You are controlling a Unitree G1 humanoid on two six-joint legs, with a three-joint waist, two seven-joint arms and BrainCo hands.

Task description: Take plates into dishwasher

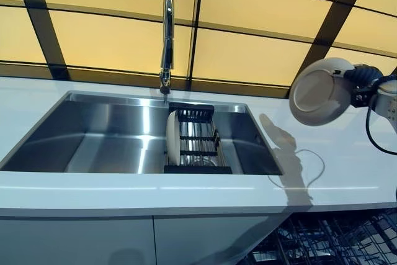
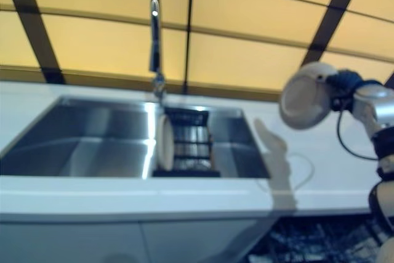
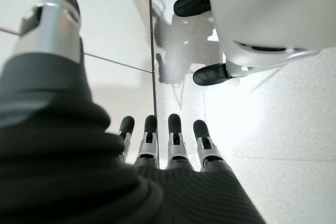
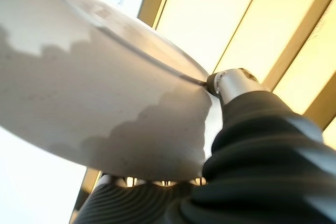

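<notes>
While the left hand (image 3: 157,145) hangs straight-fingered, the raised right hand (image 1: 363,82) grips a plate (image 1: 322,91).

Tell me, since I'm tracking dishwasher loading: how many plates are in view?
2: one round white plate pinched in the right hand above the counter, one white plate upright in the black sink rack. None appear hidden.
</notes>
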